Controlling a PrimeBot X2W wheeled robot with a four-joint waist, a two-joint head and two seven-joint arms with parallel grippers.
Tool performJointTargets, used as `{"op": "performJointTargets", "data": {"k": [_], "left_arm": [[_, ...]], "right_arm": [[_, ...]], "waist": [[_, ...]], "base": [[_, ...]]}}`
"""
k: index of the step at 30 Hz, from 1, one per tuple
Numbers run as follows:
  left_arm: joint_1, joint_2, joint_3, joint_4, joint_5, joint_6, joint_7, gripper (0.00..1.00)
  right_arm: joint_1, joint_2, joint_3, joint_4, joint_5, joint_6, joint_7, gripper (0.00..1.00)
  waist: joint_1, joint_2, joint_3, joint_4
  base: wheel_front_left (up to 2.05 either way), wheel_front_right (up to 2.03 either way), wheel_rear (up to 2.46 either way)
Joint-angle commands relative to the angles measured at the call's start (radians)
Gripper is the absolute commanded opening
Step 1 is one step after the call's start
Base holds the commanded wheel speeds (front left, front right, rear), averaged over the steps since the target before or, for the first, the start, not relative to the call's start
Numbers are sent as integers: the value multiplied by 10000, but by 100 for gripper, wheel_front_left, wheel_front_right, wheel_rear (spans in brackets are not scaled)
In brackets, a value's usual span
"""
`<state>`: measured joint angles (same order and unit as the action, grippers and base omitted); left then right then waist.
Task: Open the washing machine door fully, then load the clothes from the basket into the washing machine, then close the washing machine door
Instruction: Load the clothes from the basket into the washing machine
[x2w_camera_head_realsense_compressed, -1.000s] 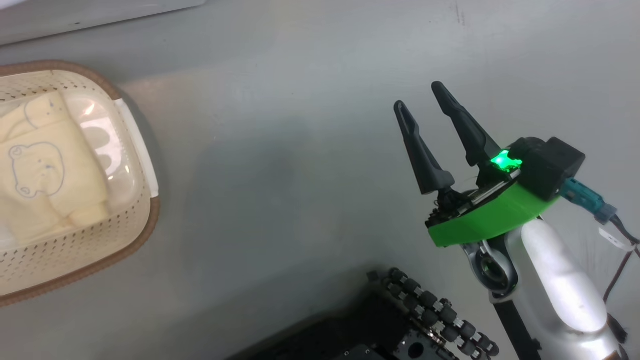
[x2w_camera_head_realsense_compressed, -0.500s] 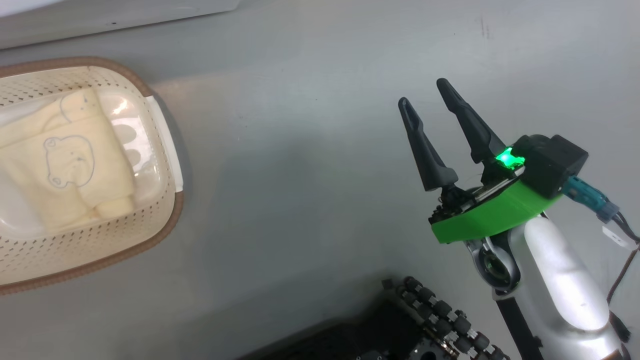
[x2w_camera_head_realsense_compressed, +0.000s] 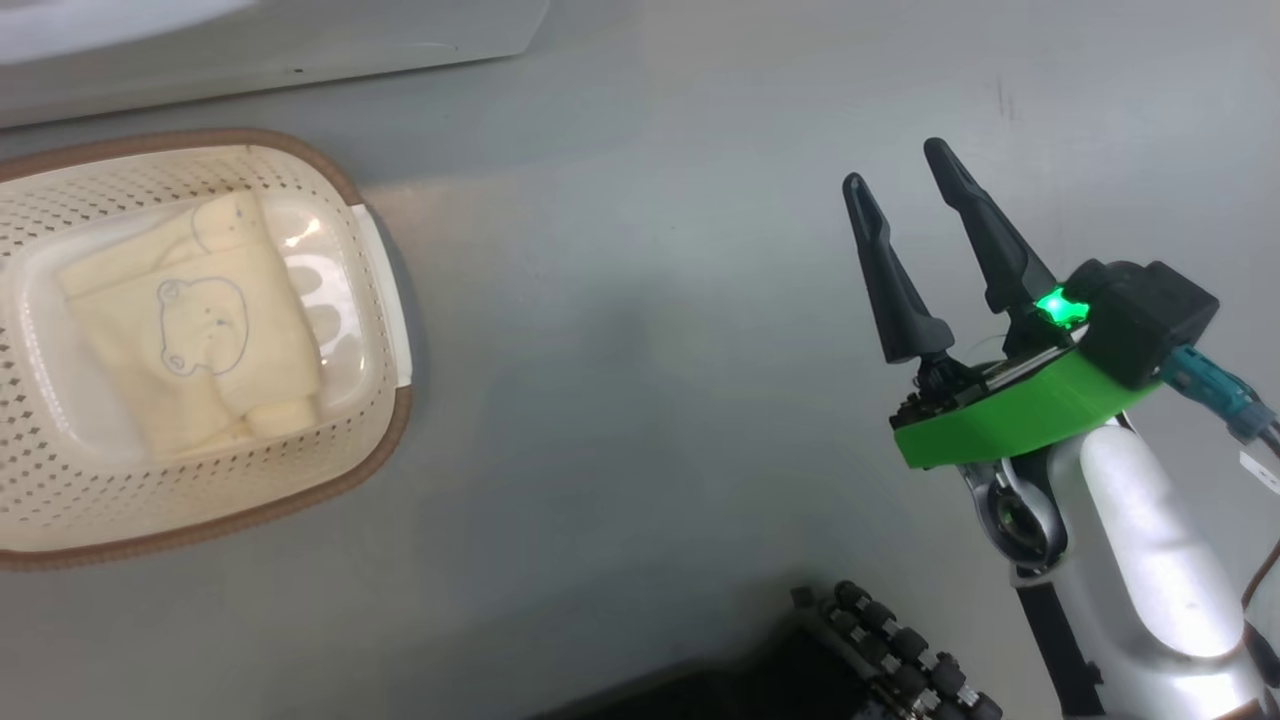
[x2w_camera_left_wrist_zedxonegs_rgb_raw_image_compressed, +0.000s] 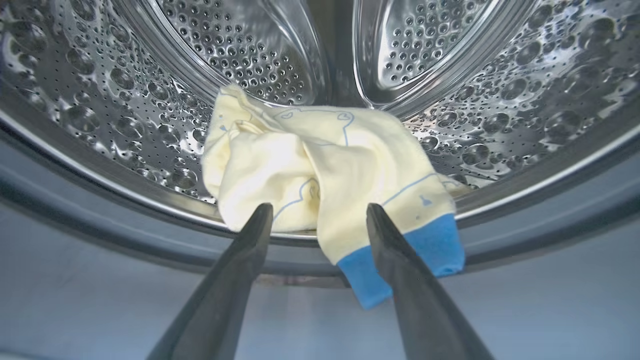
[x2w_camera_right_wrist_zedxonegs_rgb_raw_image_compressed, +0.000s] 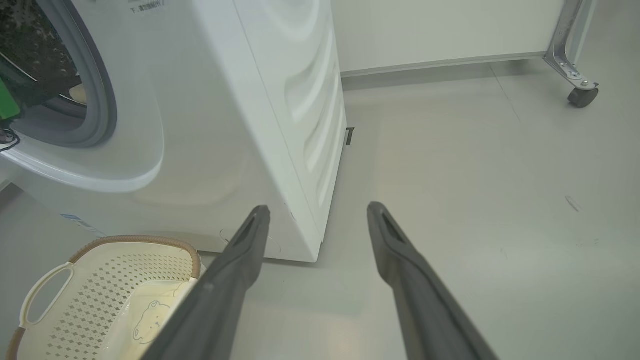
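The folded garment (x2w_camera_head_realsense_compressed: 195, 335) with the bear drawing lies flat on the bottom of the basket (x2w_camera_head_realsense_compressed: 100, 500), long side running roughly up-and-down in the head view, tipped a bit. The basket sits on the floor (x2w_camera_head_realsense_compressed: 650, 350) at the foot of the washing machine (x2w_camera_right_wrist_zedxonegs_rgb_raw_image_compressed: 225, 125). The other garment (x2w_camera_left_wrist_zedxonegs_rgb_raw_image_compressed: 320, 160) is crumpled on the front lip of the drum (x2w_camera_left_wrist_zedxonegs_rgb_raw_image_compressed: 100, 100), and its blue cuff (x2w_camera_left_wrist_zedxonegs_rgb_raw_image_compressed: 435, 245) droops out over the grey gasket (x2w_camera_left_wrist_zedxonegs_rgb_raw_image_compressed: 75, 220), so not properly inside, I'd say.

The left gripper (x2w_camera_left_wrist_zedxonegs_rgb_raw_image_compressed: 317, 207) is at the drum mouth, fingers spread wide with nothing in them and the garment just past the tips. The right gripper (x2w_camera_head_realsense_compressed: 895, 165) hangs over bare floor, fingers also wide apart and empty, basket well off to its left.

My guess at what the next grab hinges on: the basket piece lies left of the right fingers and lower down. Those fingers point about along its long side, so the wrist would need turning to pinch across the fold. Can't really call which arm is nearer. Also, that dangling cuff could get pinched at closing time unless it gets nudged in.
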<state>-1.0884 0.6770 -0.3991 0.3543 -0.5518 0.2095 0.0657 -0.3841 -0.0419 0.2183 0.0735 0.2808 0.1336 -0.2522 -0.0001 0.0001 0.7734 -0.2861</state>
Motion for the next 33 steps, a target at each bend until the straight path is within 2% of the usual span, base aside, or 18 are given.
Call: {"op": "performJointTargets", "data": {"k": [1, 8, 18, 21, 27, 33], "left_arm": [[361, 527, 486, -651, -41, 262, -178, 100], [2583, 358, 576, -2669, 191, 1594, -943, 100], [5210, -453, 406, -4165, 189, 2795, -1999, 100], [5862, -765, 300, -4385, 158, 3046, -2313, 100], [6732, -1217, 210, -4518, 46, 3246, -2767, 100], [7534, -1769, 95, -4272, -68, 3171, -3100, 100]], "right_arm": [[326, -83, 32, -264, -98, -29, -95, 100], [476, -83, -347, -253, -389, -29, -95, 100], [894, -83, -748, -148, -940, -29, -95, 100], [1067, -83, -833, -126, -1105, -29, -95, 100], [1341, -83, -908, -40, -1423, -29, -95, 100], [1648, -83, -979, 91, -1720, -29, -95, 100]], "waist": [[1, -1, -161, 131], [1, -1, -597, 478], [1, -1, -1505, 1012], [1, -1, -1836, 1184], [1, -1, -2415, 1460], [1, -1, -3085, 1725]], "base": [[0, 0, 0], [0, 0, 0], [0, 0, 0], [0, 0, 0], [0, 0, 0], [0, 0, 0]]}}
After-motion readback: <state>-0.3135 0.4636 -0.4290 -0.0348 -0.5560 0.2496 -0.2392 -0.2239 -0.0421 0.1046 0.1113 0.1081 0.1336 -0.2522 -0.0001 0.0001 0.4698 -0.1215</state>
